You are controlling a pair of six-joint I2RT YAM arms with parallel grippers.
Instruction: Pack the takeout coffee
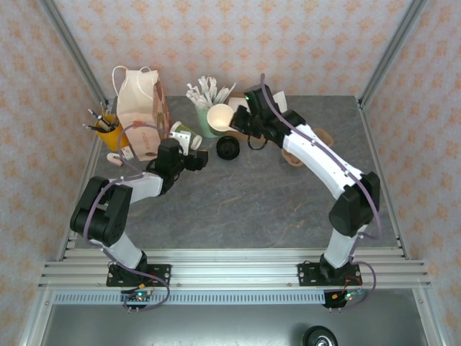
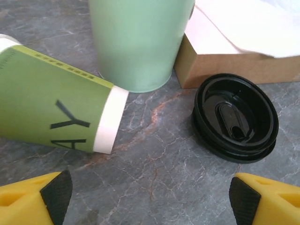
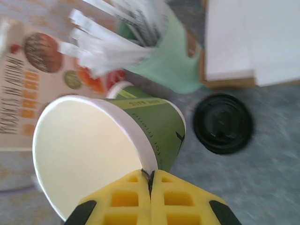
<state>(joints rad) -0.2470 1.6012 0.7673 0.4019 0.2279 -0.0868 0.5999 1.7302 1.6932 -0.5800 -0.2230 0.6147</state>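
Top: found small dark green paper cup (image 1: pixel 220 115), cream inside, clenched by its rim in right gripper (image 1: pixel 233 123), aloft beside pale green cup of wrapped sticks (image 1: pixel 202 119). Spotted round black plastic lid (image 1: pixel 228 148) off, on grey counter (image 1: pixel 288 202).
Left wrist: found left gripper (image 2: pixel 150 197) released, empty, short of lid (image 2: pixel 234 117).
Right wrist: saw thin rim pinch only (image 3: pixel 151 178). Probably best kept level, lid centred, pressed evenly.

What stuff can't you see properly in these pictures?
- Left wrist view: the lying cup is cut off by the left edge, so its inside is unseen. The pale cup is cut by the top edge.
- Right wrist view: the bag is blurred and cut by the left edge.
- Top view: the held cup and the lid are too small for detail.
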